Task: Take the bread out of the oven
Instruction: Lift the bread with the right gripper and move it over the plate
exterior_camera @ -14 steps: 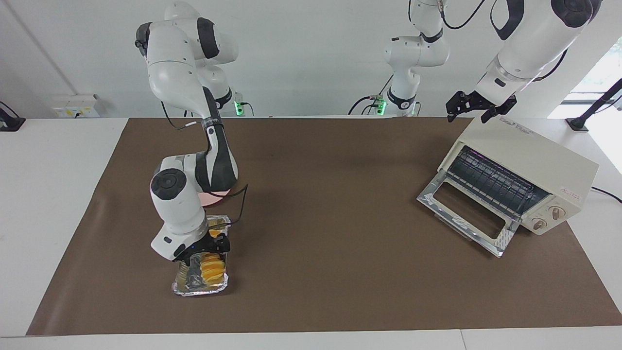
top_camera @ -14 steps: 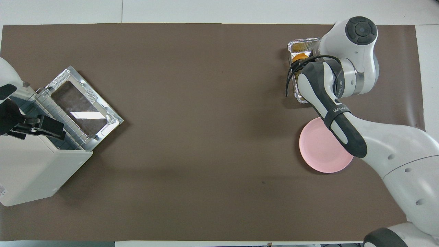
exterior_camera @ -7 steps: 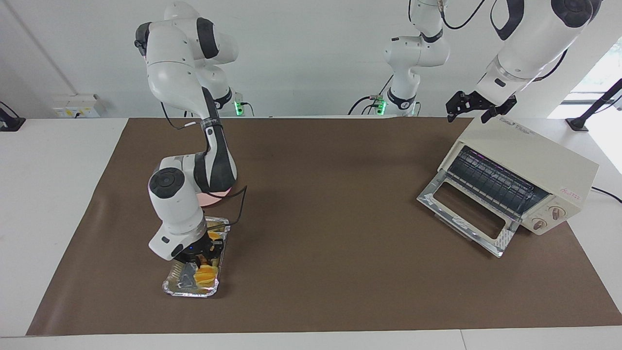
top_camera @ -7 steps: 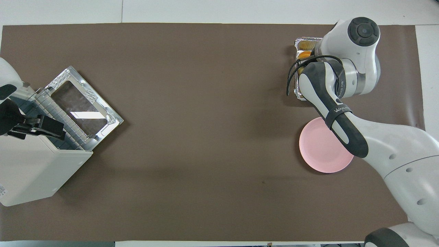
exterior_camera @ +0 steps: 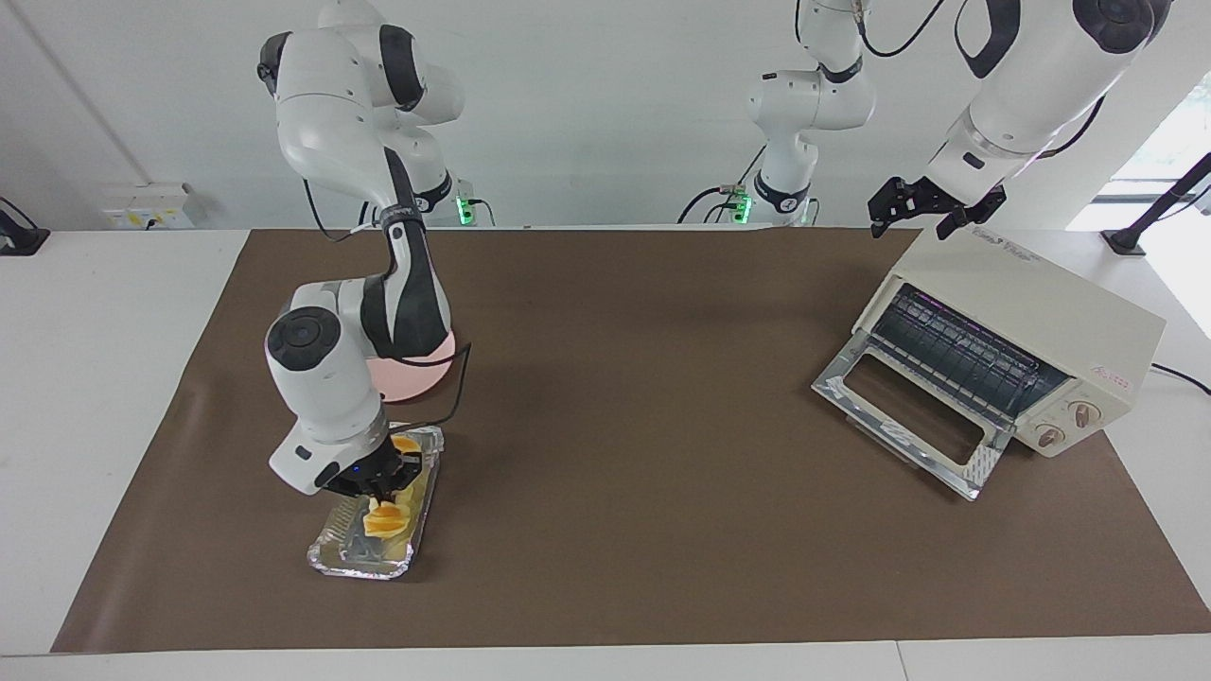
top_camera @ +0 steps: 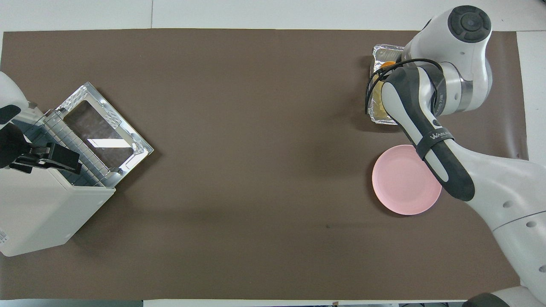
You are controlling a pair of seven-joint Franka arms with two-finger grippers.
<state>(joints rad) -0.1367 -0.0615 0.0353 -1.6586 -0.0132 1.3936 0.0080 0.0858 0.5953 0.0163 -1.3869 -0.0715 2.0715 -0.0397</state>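
The bread (exterior_camera: 386, 517) is a golden-yellow ridged loaf over the crinkled foil tray (exterior_camera: 333, 556), toward the right arm's end of the table. My right gripper (exterior_camera: 376, 484) is down over the loaf's middle and is shut on it; loaf ends show on both sides of the fingers. In the overhead view the right arm hides most of the bread (top_camera: 387, 65) and tray (top_camera: 383, 52). The cream-white oven (exterior_camera: 1041, 303) stands at the left arm's end, its glass door (exterior_camera: 908, 416) dropped open and its rack (exterior_camera: 956, 355) bare. My left gripper (exterior_camera: 910, 218) waits open above the oven's top.
A round pink plate (top_camera: 403, 181) lies nearer to the robots than the foil tray, partly under the right arm. A brown mat (exterior_camera: 643, 378) covers the table. The oven's cable (exterior_camera: 1183, 378) trails off at the left arm's end.
The right gripper has shifted toward the right arm's end of the table and risen a little. The foil tray slid and turned with it. The left arm has not moved.
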